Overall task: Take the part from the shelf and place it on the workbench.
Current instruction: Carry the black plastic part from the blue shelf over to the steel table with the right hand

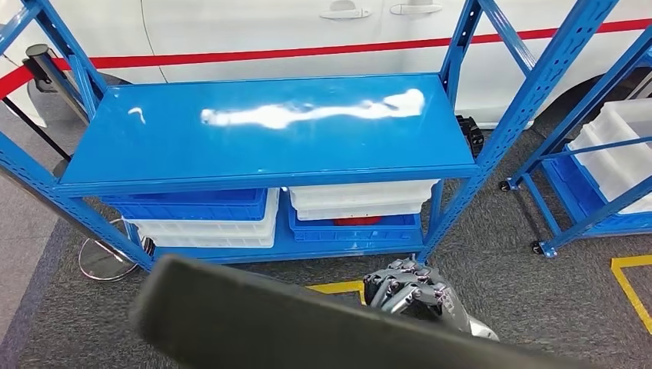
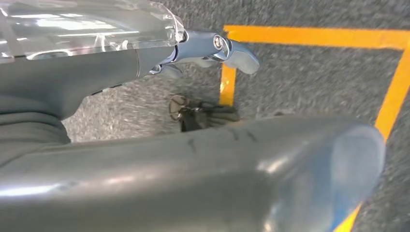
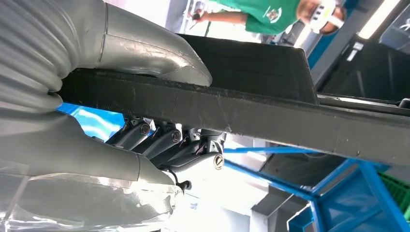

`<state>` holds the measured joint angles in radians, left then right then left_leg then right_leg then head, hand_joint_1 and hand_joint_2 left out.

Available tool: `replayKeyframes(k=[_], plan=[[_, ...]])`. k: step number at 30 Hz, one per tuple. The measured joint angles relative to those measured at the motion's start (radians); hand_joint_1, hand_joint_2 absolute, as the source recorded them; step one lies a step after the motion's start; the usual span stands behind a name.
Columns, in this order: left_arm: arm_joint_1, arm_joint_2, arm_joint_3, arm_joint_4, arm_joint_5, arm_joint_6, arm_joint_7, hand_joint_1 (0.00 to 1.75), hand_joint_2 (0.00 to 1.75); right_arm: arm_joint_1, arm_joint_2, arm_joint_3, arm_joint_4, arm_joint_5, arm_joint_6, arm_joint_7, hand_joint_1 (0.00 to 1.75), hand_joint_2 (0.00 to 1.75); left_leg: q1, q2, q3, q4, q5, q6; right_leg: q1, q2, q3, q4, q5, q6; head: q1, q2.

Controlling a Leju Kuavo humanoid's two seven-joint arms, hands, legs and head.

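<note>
A shelf rack (image 1: 269,165) is standing in the middle of the scene, and a car (image 1: 307,31) is sitting just behind it on the far side. Two stacks of bins are sitting side by side on the rack's lower level, one on the left (image 1: 201,219) and one on the right (image 1: 357,211). A second rack (image 1: 607,154) is standing to the right, holding bins (image 1: 623,146) of its own. A post base (image 1: 104,257) is resting on the floor by the first rack's near left leg. Nearest of all, a long part (image 1: 307,327) is lying across the near edge, with the right hand (image 1: 411,290) gripping it just right of centre, thumb on one face and fingers (image 3: 159,140) on the other. Floor tape (image 1: 634,284) is running along the near right.
</note>
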<state>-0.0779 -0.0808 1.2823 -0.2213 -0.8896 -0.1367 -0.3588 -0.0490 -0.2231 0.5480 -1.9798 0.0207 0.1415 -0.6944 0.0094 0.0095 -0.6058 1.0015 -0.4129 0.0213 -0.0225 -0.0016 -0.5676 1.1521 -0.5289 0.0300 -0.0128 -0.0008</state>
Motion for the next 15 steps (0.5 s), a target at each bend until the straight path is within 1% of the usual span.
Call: replayKeyframes(k=[1, 2, 3, 4, 5, 6, 7, 8, 9, 10, 11, 12, 13, 14, 15], plan=[[-0.001, 0.000, -0.002, 0.000, -0.003, 0.000, 0.000, 0.00, 0.00, 0.001, -0.002, 0.001, -0.005, -0.003, -0.001, 0.000, 1.68, 1.75, 0.000, -0.001, -0.009, 0.007, 0.005, -0.006, 0.001, 0.001, 0.044, -0.066, 0.005, -0.002, 0.000, 0.000], [-0.001, 0.000, -0.004, 0.000, -0.006, -0.001, 0.001, 0.00, 0.00, 0.002, -0.004, 0.002, -0.009, -0.008, -0.001, 0.000, 1.68, 1.75, -0.001, -0.001, -0.015, 0.012, 0.010, -0.012, 0.003, 0.003, 0.072, -0.113, 0.002, -0.006, -0.001, 0.000], [-0.002, 0.001, -0.007, 0.000, -0.008, -0.001, 0.002, 0.00, 0.00, 0.004, -0.005, 0.003, -0.012, -0.012, 0.000, 0.000, 1.68, 1.75, -0.002, -0.001, -0.019, 0.014, 0.016, -0.019, 0.006, 0.005, 0.083, -0.137, -0.006, -0.012, -0.001, 0.000], [-0.002, 0.001, -0.009, 0.000, -0.011, -0.001, 0.002, 0.00, 0.00, 0.005, -0.007, 0.004, -0.013, -0.017, 0.003, 0.000, 1.68, 1.75, -0.002, -0.002, -0.020, 0.013, 0.022, -0.026, 0.009, 0.006, 0.081, -0.141, -0.003, -0.020, -0.001, 0.000], [-0.002, 0.002, -0.011, 0.000, -0.012, -0.001, 0.003, 0.00, 0.00, 0.006, -0.008, 0.004, -0.014, -0.022, 0.007, 0.000, 1.68, 1.75, 0.000, -0.002, -0.023, 0.014, 0.026, -0.033, 0.008, 0.004, 0.074, -0.142, 0.004, -0.029, 0.000, 0.000], [-0.001, 0.002, -0.012, 0.000, -0.013, -0.001, 0.004, 0.00, 0.00, 0.006, -0.008, 0.004, -0.015, -0.026, 0.013, 0.000, 1.68, 1.75, 0.001, -0.002, -0.030, 0.022, 0.015, -0.038, 0.008, 0.003, 0.066, -0.142, 0.013, -0.040, 0.000, 0.000], [-0.001, 0.003, -0.014, 0.000, -0.014, -0.001, 0.005, 0.00, 0.00, 0.007, -0.009, 0.004, -0.017, -0.028, 0.019, 0.000, 1.68, 1.75, 0.003, -0.003, -0.040, 0.044, -0.012, -0.043, 0.007, 0.001, 0.057, -0.144, 0.023, -0.050, 0.000, 0.000], [0.000, 0.004, -0.015, 0.000, -0.015, 0.000, 0.006, 0.00, 0.00, 0.007, -0.009, 0.004, -0.018, -0.028, 0.024, 0.000, 1.68, 1.75, 0.005, -0.004, -0.055, 0.085, -0.056, -0.047, 0.006, -0.001, 0.045, -0.146, 0.035, -0.059, 0.000, 0.000], [0.000, 0.004, -0.016, 0.000, -0.017, 0.000, 0.007, 0.00, 0.00, 0.008, -0.009, 0.005, -0.019, -0.027, 0.028, 0.000, 1.68, 1.75, 0.005, -0.004, -0.072, 0.141, -0.108, -0.049, 0.008, -0.001, 0.032, -0.145, 0.045, -0.063, -0.001, 0.000], [-0.001, 0.003, -0.017, 0.000, -0.019, 0.001, 0.008, 0.00, 0.00, 0.008, -0.009, 0.005, -0.019, -0.025, 0.033, 0.000, 1.68, 1.75, 0.005, -0.004, -0.087, 0.206, -0.151, -0.051, 0.011, -0.002, 0.019, -0.144, 0.055, -0.066, -0.001, 0.000], [-0.001, 0.003, -0.018, 0.000, -0.020, 0.003, 0.008, 0.00, 0.00, 0.008, -0.008, 0.005, -0.019, -0.021, 0.039, 0.000, 1.68, 1.75, 0.005, -0.004, -0.094, 0.260, -0.174, -0.052, 0.014, -0.002, 0.005, -0.143, 0.065, -0.067, -0.001, 0.000], [-0.001, 0.003, -0.019, 0.000, -0.022, 0.005, 0.009, 0.00, 0.00, 0.008, -0.008, 0.005, -0.019, -0.017, 0.046, 0.000, 1.68, 1.75, 0.004, -0.004, -0.089, 0.291, -0.174, -0.050, 0.017, -0.002, -0.009, -0.141, 0.074, -0.068, -0.001, 0.000], [-0.002, 0.003, -0.020, 0.000, -0.023, 0.006, 0.010, 0.00, 0.00, 0.008, -0.006, 0.005, -0.019, -0.014, 0.053, 0.000, 1.68, 1.75, 0.003, -0.004, -0.068, 0.289, -0.154, -0.046, 0.021, -0.003, -0.023, -0.140, 0.082, -0.068, -0.001, 0.000], [-0.003, 0.003, -0.021, 0.000, -0.023, 0.008, 0.010, 0.00, 0.00, 0.007, -0.005, 0.005, -0.019, -0.011, 0.058, 0.000, 1.68, 1.75, 0.000, -0.004, -0.031, 0.252, -0.125, -0.039, 0.025, -0.002, -0.034, -0.138, 0.089, -0.069, -0.001, 0.000], [-0.004, 0.004, -0.022, 0.000, -0.023, 0.008, 0.011, 0.00, 0.00, 0.006, -0.003, 0.005, -0.019, -0.010, 0.063, 0.000, 1.68, 1.75, -0.004, -0.004, 0.020, 0.188, -0.104, -0.029, 0.027, -0.002, -0.043, -0.137, 0.096, -0.068, -0.001, 0.000]])
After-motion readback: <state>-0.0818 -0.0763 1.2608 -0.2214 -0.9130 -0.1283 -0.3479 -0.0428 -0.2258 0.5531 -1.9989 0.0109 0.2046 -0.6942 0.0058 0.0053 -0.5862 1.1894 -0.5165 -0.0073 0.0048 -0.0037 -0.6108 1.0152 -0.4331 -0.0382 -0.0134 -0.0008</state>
